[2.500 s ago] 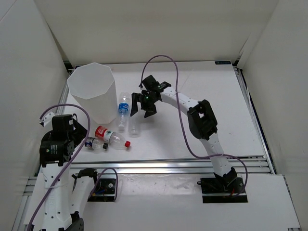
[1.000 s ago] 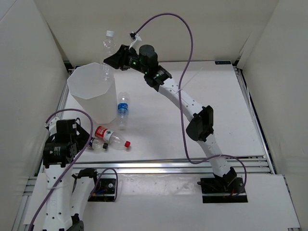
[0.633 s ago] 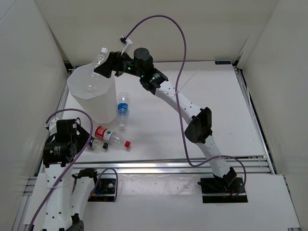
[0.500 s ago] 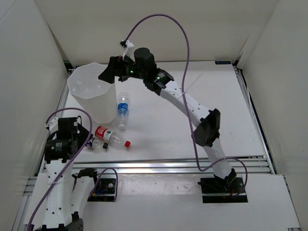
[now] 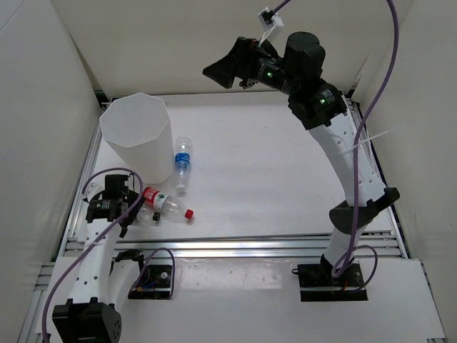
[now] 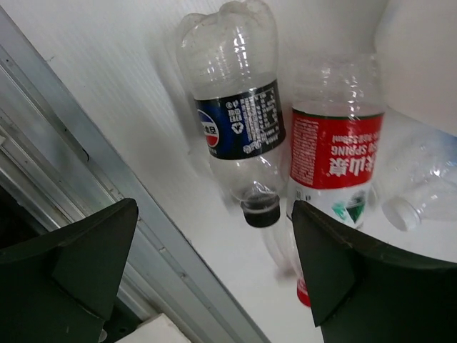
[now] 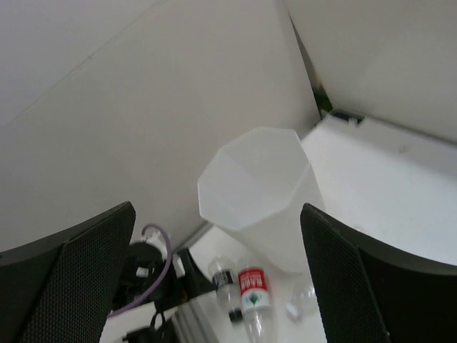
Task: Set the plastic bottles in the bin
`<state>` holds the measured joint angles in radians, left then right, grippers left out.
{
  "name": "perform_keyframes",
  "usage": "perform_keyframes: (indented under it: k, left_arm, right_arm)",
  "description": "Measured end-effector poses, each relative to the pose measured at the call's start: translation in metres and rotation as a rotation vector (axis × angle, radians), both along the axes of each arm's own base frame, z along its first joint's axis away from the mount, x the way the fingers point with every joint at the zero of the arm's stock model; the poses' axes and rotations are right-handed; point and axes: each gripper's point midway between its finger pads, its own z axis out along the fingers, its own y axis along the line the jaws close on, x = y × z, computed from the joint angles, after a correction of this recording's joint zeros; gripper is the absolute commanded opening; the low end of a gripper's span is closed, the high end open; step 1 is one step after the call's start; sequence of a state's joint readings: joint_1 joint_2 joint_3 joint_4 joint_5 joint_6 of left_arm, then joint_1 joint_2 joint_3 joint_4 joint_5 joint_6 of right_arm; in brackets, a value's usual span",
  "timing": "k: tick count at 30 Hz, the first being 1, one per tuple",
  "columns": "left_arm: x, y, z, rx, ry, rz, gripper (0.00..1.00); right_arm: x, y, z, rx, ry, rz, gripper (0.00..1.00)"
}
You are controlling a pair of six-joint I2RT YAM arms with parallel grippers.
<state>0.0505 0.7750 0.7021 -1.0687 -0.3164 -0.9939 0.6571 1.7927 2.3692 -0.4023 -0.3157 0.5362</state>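
The white faceted bin (image 5: 136, 134) stands at the back left. The blue-labelled bottle (image 5: 183, 162) lies just right of it. The red-labelled bottle (image 5: 163, 203) and the shorter dark-labelled bottle (image 5: 141, 214) lie side by side in front of the bin. My left gripper (image 5: 127, 209) is open and low, right at the dark-labelled bottle (image 6: 239, 121), whose black cap points between the jaws (image 6: 214, 207); the red-labelled bottle (image 6: 332, 153) lies beside it. My right gripper (image 5: 223, 70) is open and empty, high above the back of the table. The plain white-capped bottle is out of view.
The metal rail (image 5: 250, 246) runs along the table's near edge, close behind my left gripper (image 6: 86, 179). White walls close in the left, back and right. From the right wrist I look down on the bin (image 7: 257, 189) and the bottles (image 7: 251, 286).
My right gripper held the plain bottle over the bin, let it go, and has swung up and to the right, empty. My left gripper has dropped down to the dark-labelled bottle.
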Motion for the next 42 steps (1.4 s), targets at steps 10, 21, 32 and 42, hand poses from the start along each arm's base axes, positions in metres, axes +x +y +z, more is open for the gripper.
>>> perform_keyframes:
  k: [10, 21, 32, 42]
  left_arm:
    - [0.014, 0.013, -0.055, -0.043, 0.083, 0.156, 1.00]
    - [0.010, 0.012, -0.075, -0.081, 0.192, 0.262, 0.72]
    - [0.033, 0.027, 0.172, -0.083, -0.449, 0.371, 0.54]
    - [0.128, 0.036, 0.300, 0.151, -0.691, 0.122, 0.53]
  right_arm:
    - [0.030, -0.044, -0.094, -0.197, 0.287, -0.037, 1.00]
    - [0.050, -0.096, -0.112, -0.198, 0.392, -0.058, 1.00]
    - [0.055, -0.115, -0.122, -0.164, 0.484, -0.046, 1.00]
    - [0.066, -0.103, -0.136, -0.132, 0.565, 0.021, 1.00]
